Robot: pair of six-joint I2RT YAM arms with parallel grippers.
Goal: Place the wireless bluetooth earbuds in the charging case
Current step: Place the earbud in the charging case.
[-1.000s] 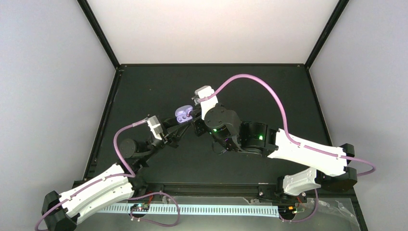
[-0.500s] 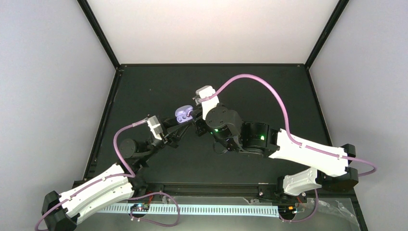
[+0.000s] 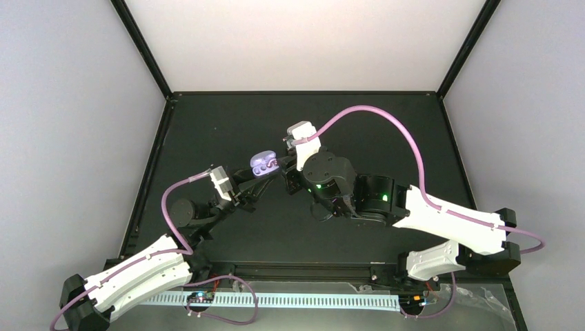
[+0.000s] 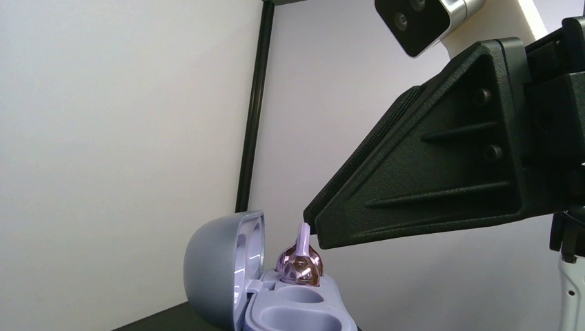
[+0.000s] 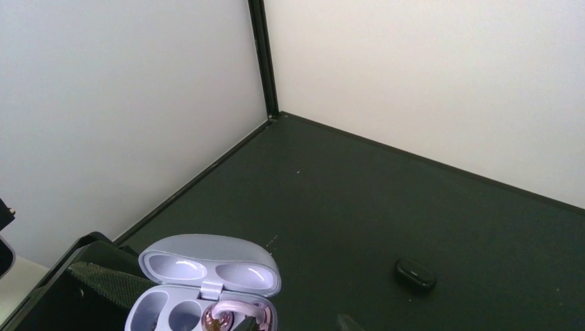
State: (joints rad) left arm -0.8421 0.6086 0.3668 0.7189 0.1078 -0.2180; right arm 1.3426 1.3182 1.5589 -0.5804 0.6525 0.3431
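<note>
Over the table, top camera: the charging case [image 3: 264,164] hangs clear of the table [image 3: 227,131] with its lid up. It sits at the tips of the left fingers [image 3: 254,181], which are clamped on it. The right fingers [image 3: 284,176] stand just beside it on its right.
Top camera, hard to read: the case's inside is a lavender glare, so its wells cannot be made out. The right fingers blend into dark arm and dark table, and I cannot tell whether they are parted.
Left wrist camera: the charging case [image 4: 221,276] sits at the bottom edge, its base cut off and its domed lid standing at the left. A rose-pink earbud [image 4: 298,265] sits in the far well; the near well shows as an open hollow.
Left wrist camera, hidden: this arm's own fingers are out of frame. One broad black member of the right fingers [image 4: 441,158] fills the right side, its tip just above the earbud. Whether it touches is unclear, and its partner is unseen.
Right wrist camera: the charging case [image 5: 207,265] is at bottom left with its base cropped. The earbud [image 5: 222,318] is half cut off by the edge. A ribbed pad of the left fingers [image 5: 76,293] lies by the case's left side.
Right wrist camera, elsewhere: a black oval piece [image 5: 414,273] lies on the table [image 5: 414,200], well apart from the case. Only two dark tips of the right fingers [image 5: 348,323] show, parted.
</note>
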